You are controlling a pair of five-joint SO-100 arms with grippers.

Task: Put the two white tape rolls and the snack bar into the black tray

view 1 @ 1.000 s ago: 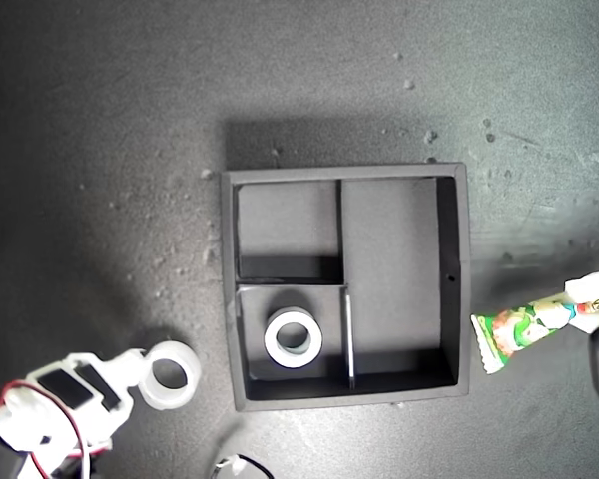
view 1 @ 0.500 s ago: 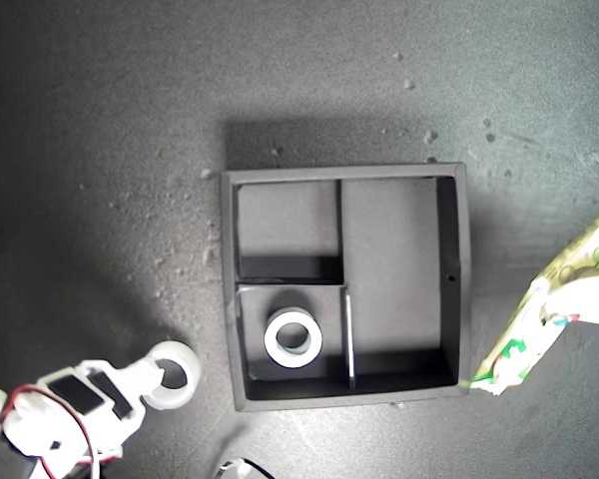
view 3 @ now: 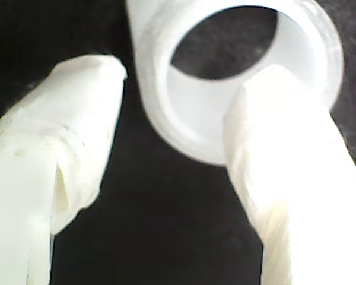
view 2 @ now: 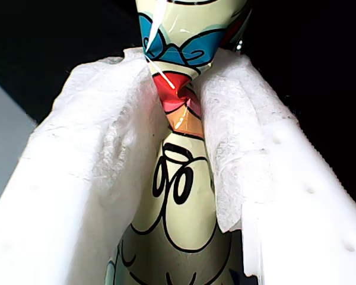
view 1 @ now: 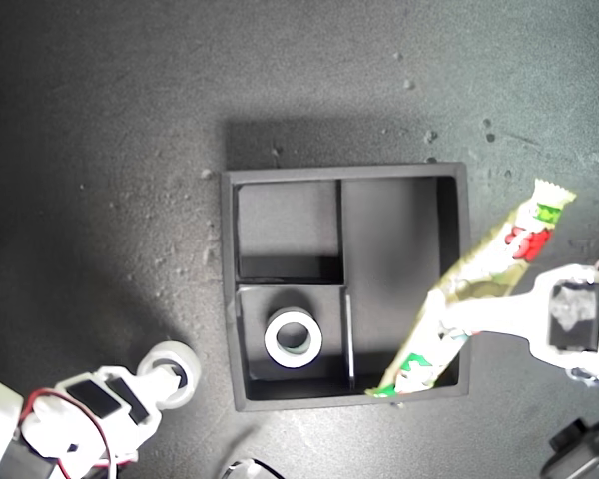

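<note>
Black tray (view 1: 459, 269) sits mid-table in the exterior view, one roll (view 1: 293, 337) in its small compartment nearest the view's bottom. The bar (view 1: 479, 279) slants over the tray's right wall, pinched by my first gripper (view 1: 451, 319). A second roll (view 1: 170, 371) lies outside, off the tray's lower left corner, at my second gripper (view 1: 165, 377).

First wrist view: padded fingers (view 2: 107, 160) clamp the bar (view 2: 181, 178).

Second wrist view: fingers (view 3: 65, 142) spread apart, one inside the second roll (view 3: 190, 119), gripping nothing.
</note>
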